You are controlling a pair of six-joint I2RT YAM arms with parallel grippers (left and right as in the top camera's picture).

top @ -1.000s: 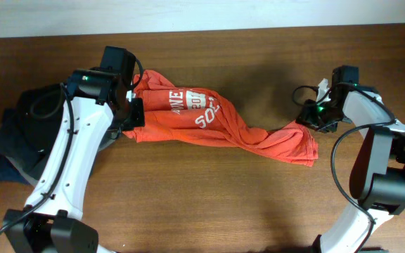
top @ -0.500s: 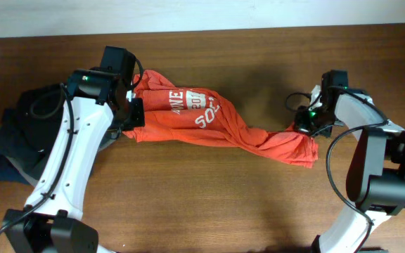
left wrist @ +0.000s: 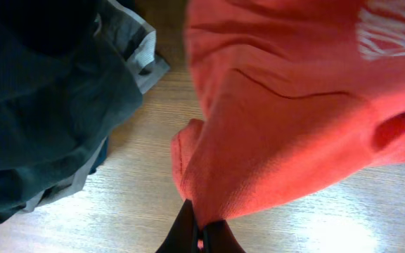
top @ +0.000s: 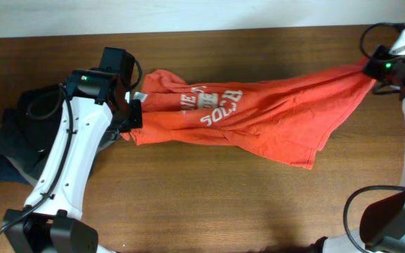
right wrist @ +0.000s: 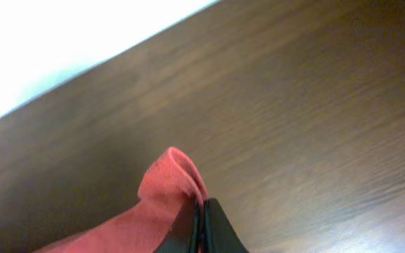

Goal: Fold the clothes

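Observation:
The clothes, a red-orange T-shirt (top: 259, 116) with white lettering, lie stretched across the table from left to far right. My left gripper (top: 133, 116) is shut on the shirt's left edge; in the left wrist view the gripper (left wrist: 201, 228) pinches a fold of the shirt (left wrist: 287, 126) well above the wood. My right gripper (top: 380, 67) is at the far right, raised, shut on the shirt's other end. In the right wrist view the gripper (right wrist: 202, 223) clamps a bunched tip of red cloth (right wrist: 166, 190).
A heap of dark garments (top: 21, 133) lies at the left, under and beside my left arm, and shows as dark and grey cloth (left wrist: 48, 105) in the left wrist view. The table's back edge meets a white wall (top: 202, 14).
My right gripper shut on the shirt's right end and pulled it up and far to the right, stretching the twisted shirt out. The left gripper stayed put.

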